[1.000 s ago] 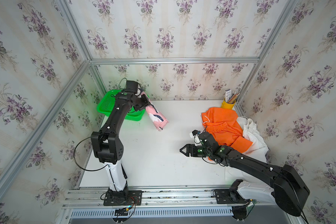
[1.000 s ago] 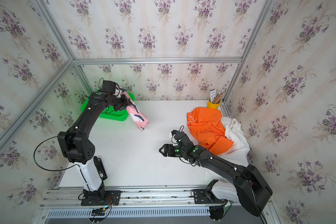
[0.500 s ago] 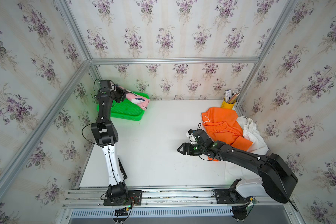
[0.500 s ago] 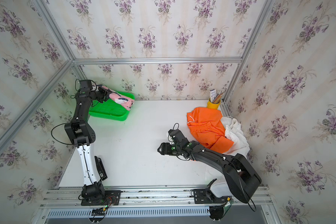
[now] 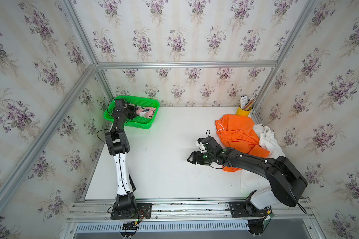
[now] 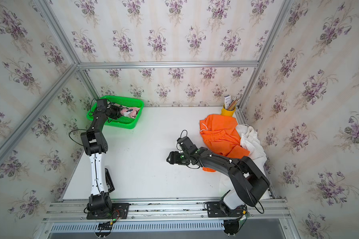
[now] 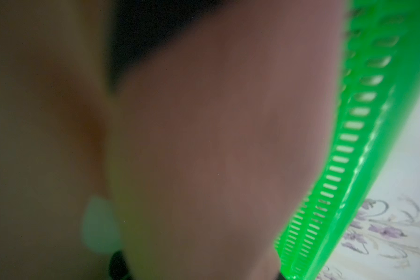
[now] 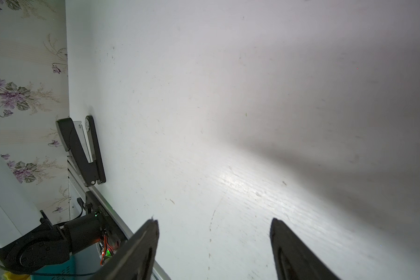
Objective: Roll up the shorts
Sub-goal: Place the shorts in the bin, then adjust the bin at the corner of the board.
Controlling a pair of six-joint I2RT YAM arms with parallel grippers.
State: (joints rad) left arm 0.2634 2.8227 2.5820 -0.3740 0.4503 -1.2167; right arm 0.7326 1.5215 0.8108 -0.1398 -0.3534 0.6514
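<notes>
Left hand sits inside the basket against the pink shorts, likely depositing them; whether it grips, I cannot tell. Right hand hangs wide open, empty; orange shorts and white shorts lie behind it.

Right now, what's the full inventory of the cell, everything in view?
basket: one, green, table's far left corner
pink printed shorts: one, pink, bundled inside the basket
orange shorts: one, orange, rumpled at far right, partly over the white pair
white shorts: one, white, against the right wall
cup: one, yellow, far right corner, holding pencils
stapler: one, black, near left edge by the left arm's base
table: one, white
left pincer: black, in the basket at the pink shorts; grip unclear
right pincer: black, open, empty, over bare table
</notes>
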